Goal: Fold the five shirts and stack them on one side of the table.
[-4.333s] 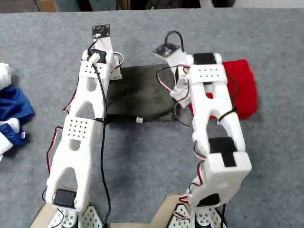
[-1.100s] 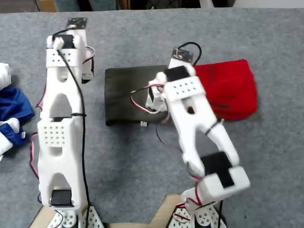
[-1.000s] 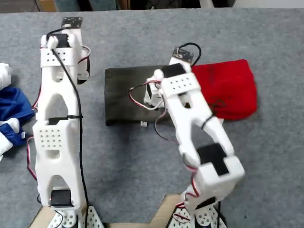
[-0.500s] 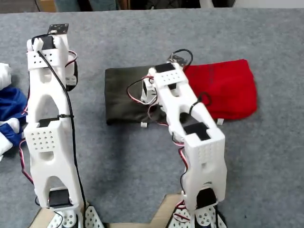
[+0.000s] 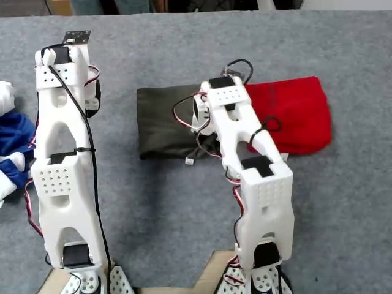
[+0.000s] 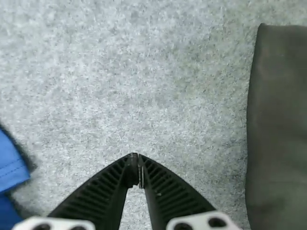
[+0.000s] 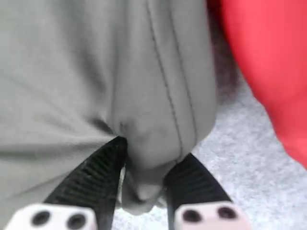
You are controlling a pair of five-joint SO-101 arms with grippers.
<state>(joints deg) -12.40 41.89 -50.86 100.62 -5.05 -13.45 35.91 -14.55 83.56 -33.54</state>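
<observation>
Olive shirt [image 5: 162,122]: is lying folded into a rectangle near the middle of the grey bench [image 5: 184,55]; a fold at its edge nearest the red cloth is being bunched up and gripped.
Red shirt [image 5: 294,116]: is lying folded just beside the olive shirt, on the right arm's side; whether the two are touching is being hidden by the arm.
Right tool [image 7: 144,163]: is being held low on the olive shirt, with a fold of the cloth being pinched between its jaws.
Left tool [image 6: 138,172]: is being held over bare bench between the olive shirt and the blue shirt [image 5: 15,147], with its jaws pressed together and nothing caught in them.
Blue shirt: is lying crumpled at the bench's edge on the left arm's side, with a white cloth [image 5: 5,95] next to it; neither is being touched.
Done so far: two shirts, the olive and the red, are being judged as folded.
Left to do: the folded pair is lying side by side and is not yet stacked; the blue and white pieces are waiting to be folded; a full count of five cannot be made.
Step in hand: the olive shirt is probably being gripped for moving onto the red one, which would be starting the stack on that side.
</observation>
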